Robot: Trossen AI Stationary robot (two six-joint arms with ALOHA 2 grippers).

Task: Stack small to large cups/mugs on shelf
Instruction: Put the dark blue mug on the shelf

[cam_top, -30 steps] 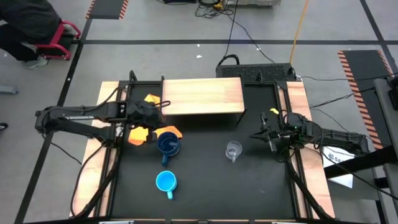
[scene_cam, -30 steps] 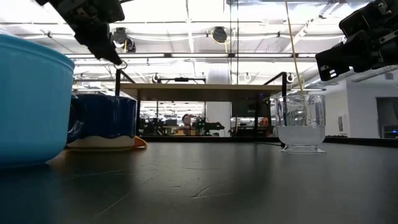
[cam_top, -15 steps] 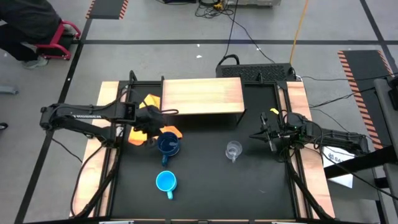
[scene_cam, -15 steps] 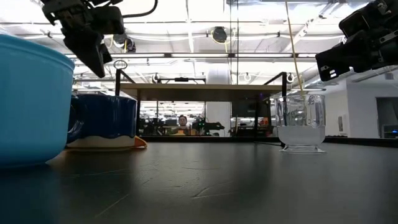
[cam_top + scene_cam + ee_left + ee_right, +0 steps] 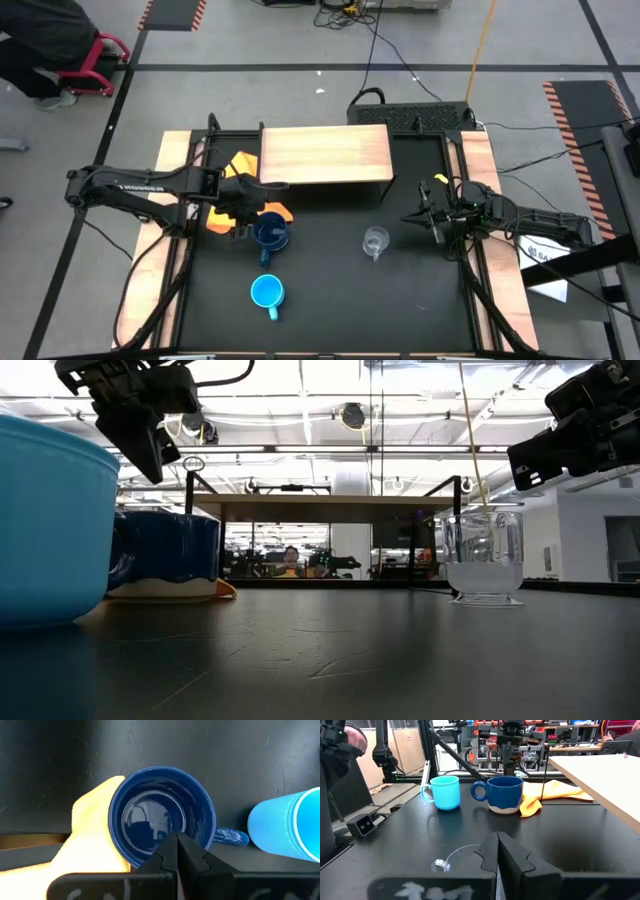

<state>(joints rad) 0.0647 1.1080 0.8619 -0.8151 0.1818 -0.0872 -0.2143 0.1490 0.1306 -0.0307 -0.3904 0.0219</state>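
The left gripper (image 5: pixel 243 206) hangs just above the dark blue mug (image 5: pixel 270 232), over its left rim, with its fingers (image 5: pixel 176 854) pressed together and nothing between them. Its wrist camera looks straight down into the mug's empty bowl; the mug's handle (image 5: pixel 231 837) shows whole, clear of the closed fingertips. The mug stands on the black tabletop (image 5: pixel 330 290) in front of the shelf (image 5: pixel 325 155), touching the yellow-orange cloth (image 5: pixel 224 216), much of which lies hidden under the left arm in the overhead view.

The light blue mug (image 5: pixel 266 292) stands nearer, well apart from the shelf, its handle pointing toward the near edge. In the table-level view it fills the left edge and is cut off, so its handle cannot be seen there.

The clear glass cup (image 5: pixel 375 242) stands to the right of the dark blue mug, in front of the shelf's right end. From above it is hard to make out against the black top; its handle seems to point toward the near side, though that is not certain. The right wrist view catches its rim (image 5: pixel 461 855) and handle behind the fingers.

The right gripper (image 5: pixel 424 219) waits off to the right of the glass cup, closed and holding nothing. The shelf board carries no cup.
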